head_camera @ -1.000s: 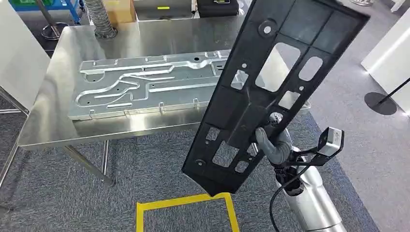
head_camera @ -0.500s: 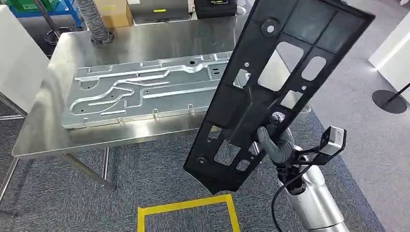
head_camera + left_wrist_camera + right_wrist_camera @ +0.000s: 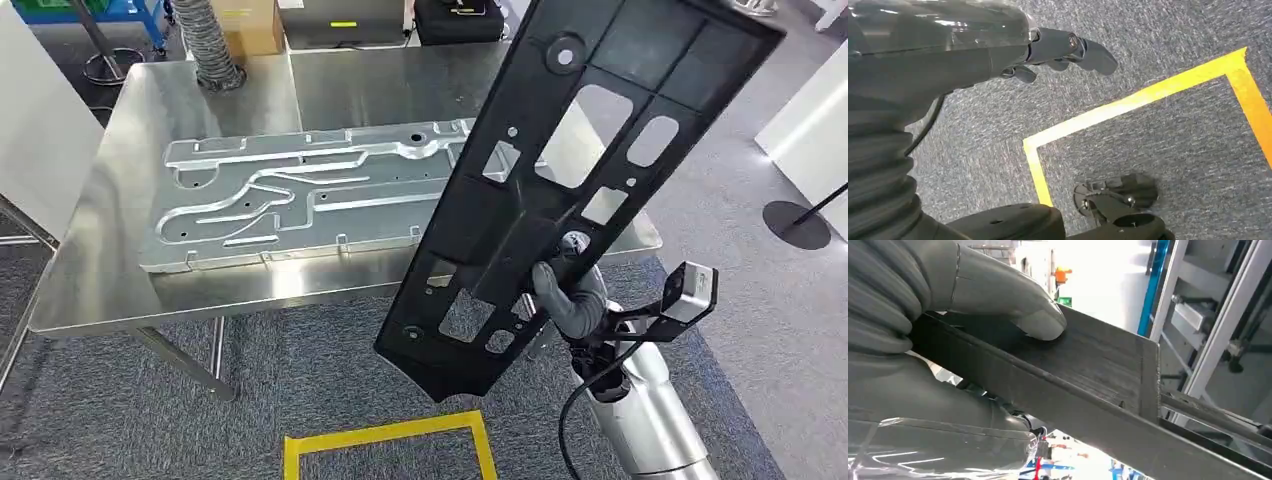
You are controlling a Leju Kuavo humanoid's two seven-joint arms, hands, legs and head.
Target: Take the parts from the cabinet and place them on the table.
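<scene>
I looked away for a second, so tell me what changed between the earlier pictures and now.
Little changed. The whole head view shifted slightly, so the camera moved, not the things. The right hand still grips the black panel, tilted above the table's near edge. The silver plate still lies flat on the table.

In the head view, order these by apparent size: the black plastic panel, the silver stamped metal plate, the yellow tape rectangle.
1. black plastic panel and silver stamped metal plate: similar, and the panel is nearer the camera, so unranked.
2. yellow tape rectangle: smallest, cut off by the frame.
</scene>
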